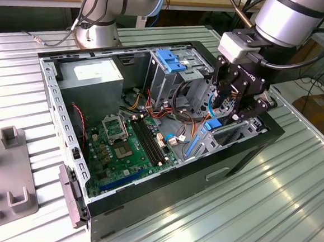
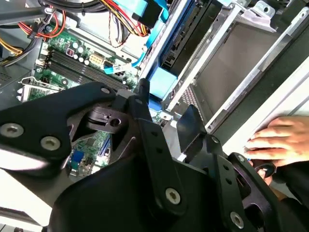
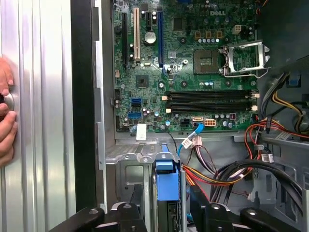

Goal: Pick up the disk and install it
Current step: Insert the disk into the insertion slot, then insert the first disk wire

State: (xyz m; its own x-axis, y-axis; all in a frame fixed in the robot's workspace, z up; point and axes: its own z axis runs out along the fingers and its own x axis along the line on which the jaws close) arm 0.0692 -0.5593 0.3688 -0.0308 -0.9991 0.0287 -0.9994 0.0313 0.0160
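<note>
The disk [image 1: 212,125] stands on edge in the drive cage [image 1: 235,136] at the corner of the open computer case nearest the exterior view's right; its bright blue rail end pokes out at the top. My gripper [image 1: 225,112] hangs straight above it, part open, not gripping the disk. In the first wrist view the blue rail [image 3: 166,181] runs out from between the black fingertips [image 3: 137,205]. In the second wrist view the gripper [image 2: 166,104] straddles the blue rail [image 2: 161,81] at the cage mouth. Most of the disk's body is hidden by the cage.
A person's hand [image 2: 273,140] is over the table beside the case. Coloured cables [image 3: 227,174] crowd the space by the bay. The motherboard [image 1: 126,146], grey power-supply box [image 1: 93,73] and a blue latch [image 1: 169,60] lie inside. A grey fixture [image 1: 5,190] stands at the exterior view's left.
</note>
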